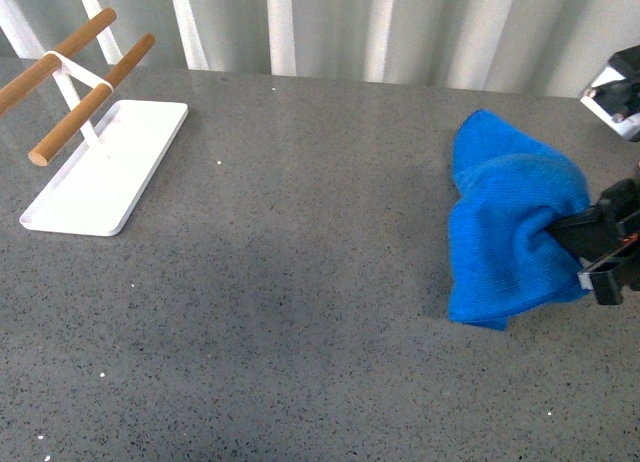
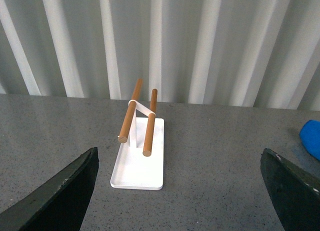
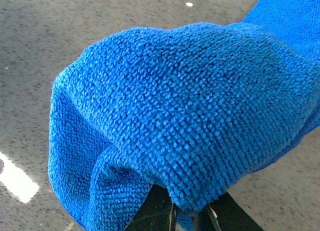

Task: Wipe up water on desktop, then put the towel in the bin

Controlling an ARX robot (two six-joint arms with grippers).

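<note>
Right gripper (image 1: 562, 227), black jaws pinched shut on a bunched fold of the towel (image 1: 510, 222), at 3 o'clock on the desktop (image 1: 300, 282) in the front view. Blue cloth hanging from the grip in a rumpled mound, one corner trailing toward 1 o'clock; lower edge on or just above the stone, impossible to tell which.

Closer in, from the right wrist: knitted loops of the towel (image 3: 190, 106) filling over half the picture. Cloth draped over the gripper (image 3: 172, 213), hiding all but two dark fingers (image 3: 155, 211) pressed close together.

Seen only from the left wrist: left gripper (image 2: 178, 158) spread wide, holding nothing, above the speckled surface, its dark fingers (image 2: 60, 191) framing the scene. Beyond them, white tray (image 2: 137, 173) with two wooden rods (image 2: 135, 118) raised above it, and a sliver of the blue towel (image 2: 312, 138) at the picture's edge.

Same tray (image 1: 100, 182) at 10 o'clock in the front view, well apart from the cloth.
</note>
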